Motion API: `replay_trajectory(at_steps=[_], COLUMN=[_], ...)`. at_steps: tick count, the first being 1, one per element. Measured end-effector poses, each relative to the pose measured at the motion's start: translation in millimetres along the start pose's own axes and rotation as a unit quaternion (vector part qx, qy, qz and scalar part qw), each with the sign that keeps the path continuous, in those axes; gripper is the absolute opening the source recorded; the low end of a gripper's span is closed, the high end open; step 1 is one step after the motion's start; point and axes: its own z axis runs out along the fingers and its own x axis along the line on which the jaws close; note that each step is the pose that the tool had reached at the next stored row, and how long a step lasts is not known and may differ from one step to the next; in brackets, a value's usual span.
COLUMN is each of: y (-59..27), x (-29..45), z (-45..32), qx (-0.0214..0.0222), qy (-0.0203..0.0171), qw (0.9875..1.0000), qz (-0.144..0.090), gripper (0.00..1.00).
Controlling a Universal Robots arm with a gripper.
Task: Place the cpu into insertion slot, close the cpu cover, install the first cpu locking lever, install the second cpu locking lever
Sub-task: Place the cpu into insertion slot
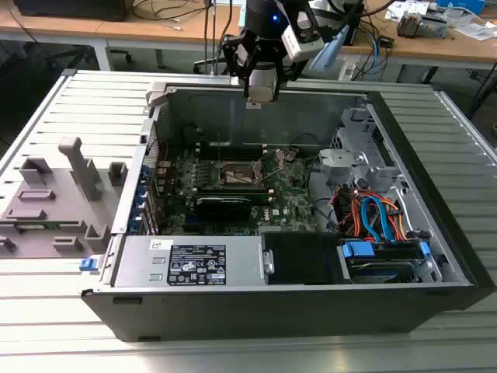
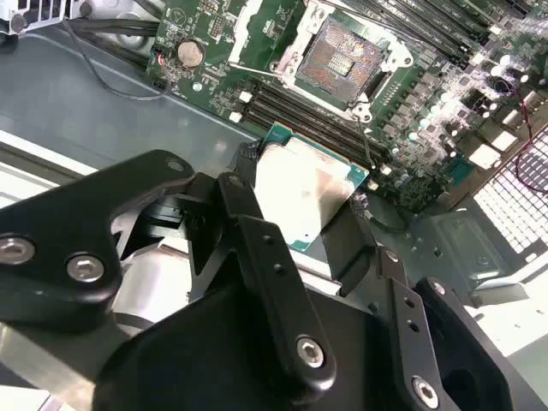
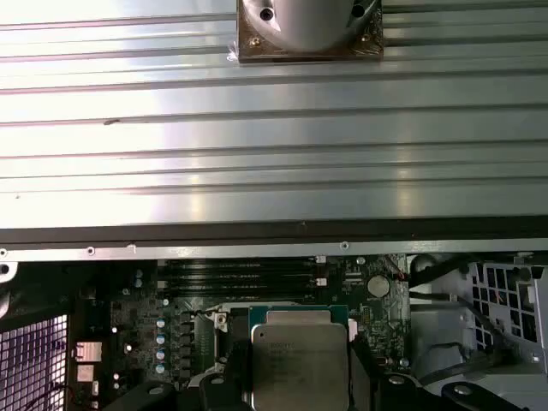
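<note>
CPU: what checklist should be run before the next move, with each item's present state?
1. cpu clamped between the fingers: ok.
2. slot empty, pins bare: ok.
3. cpu over the slot: not ok; the gripper hangs by the case wall, apart from the slot.
4. cpu corners matched to the slot: cannot tell.
5. cover swung clear of the slot: cannot tell.

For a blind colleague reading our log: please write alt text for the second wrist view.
The gripper holds the cpu by its edges, silvery top showing, with the green circuit board behind it. Beyond, the insertion slot sits open and empty.
</note>
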Motion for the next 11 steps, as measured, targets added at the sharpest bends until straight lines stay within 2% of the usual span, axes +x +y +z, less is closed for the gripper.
replay_trajectory(at_steps=[11], y=[-0.1], x=[0.7], z=[0.4], qx=[0.0], qy=[0.0], qw=[1.0], qz=[0.0], gripper=[0.55])
